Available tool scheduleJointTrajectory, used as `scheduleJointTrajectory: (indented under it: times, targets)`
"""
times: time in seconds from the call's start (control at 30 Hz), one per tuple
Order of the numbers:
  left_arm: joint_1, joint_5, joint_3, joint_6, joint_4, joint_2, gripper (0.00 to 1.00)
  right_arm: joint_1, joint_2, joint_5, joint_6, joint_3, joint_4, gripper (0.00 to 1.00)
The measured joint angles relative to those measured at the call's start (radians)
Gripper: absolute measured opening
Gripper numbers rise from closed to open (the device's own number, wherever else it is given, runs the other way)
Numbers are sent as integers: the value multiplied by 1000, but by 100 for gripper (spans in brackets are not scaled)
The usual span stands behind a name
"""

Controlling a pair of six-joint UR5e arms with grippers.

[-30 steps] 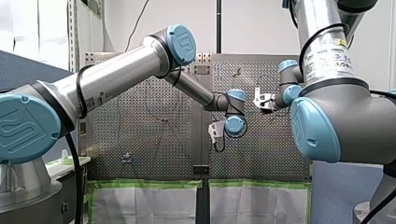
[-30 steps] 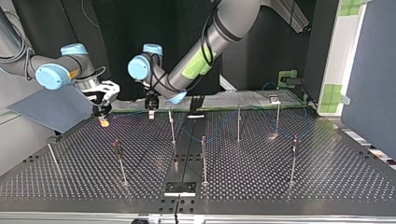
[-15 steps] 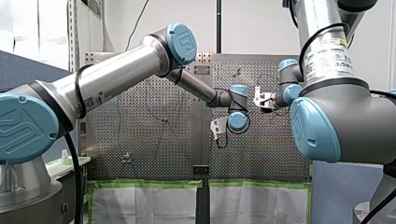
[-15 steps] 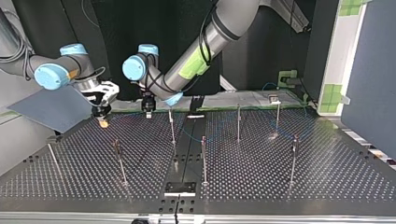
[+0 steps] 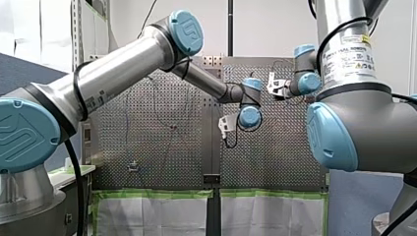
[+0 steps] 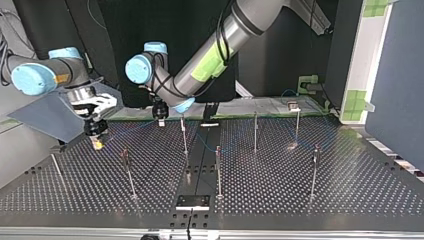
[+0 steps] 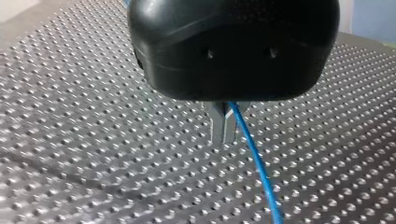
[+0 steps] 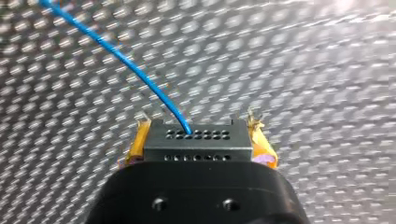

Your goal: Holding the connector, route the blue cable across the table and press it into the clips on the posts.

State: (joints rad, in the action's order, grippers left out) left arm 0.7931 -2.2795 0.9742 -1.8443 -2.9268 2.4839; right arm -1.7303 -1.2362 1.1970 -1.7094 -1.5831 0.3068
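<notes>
Ideally, over the perforated table, both arms draw the run taut at the height of the tops of the posts, so it can be pressed down into place rather than riding past. My left arm reaches across the middle from the top view's right, and my right arm hangs low at its left. My left gripper has its metal fingers pressed together on the blue cable, and my right gripper pinches the black connector between yellow pads, the cable leaving its face.
</notes>
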Motion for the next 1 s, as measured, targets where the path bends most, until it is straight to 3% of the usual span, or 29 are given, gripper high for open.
scheduleJointTrajectory:
  times: [0.13,0.43,0.77,1.0]
  targets:
    - [-1,2,36,16,34,-36,0,-2,-40,-6,-18,16,-12,0]
    - [1,1,70,21,59,-113,0,0,-103,-10,-23,30,-39,0]
    - [-2,2,20,19,46,-210,0,-7,-111,-11,-23,31,-46,0]
    - [-8,15,12,24,45,-244,0,-7,-113,-11,-23,38,-47,0]
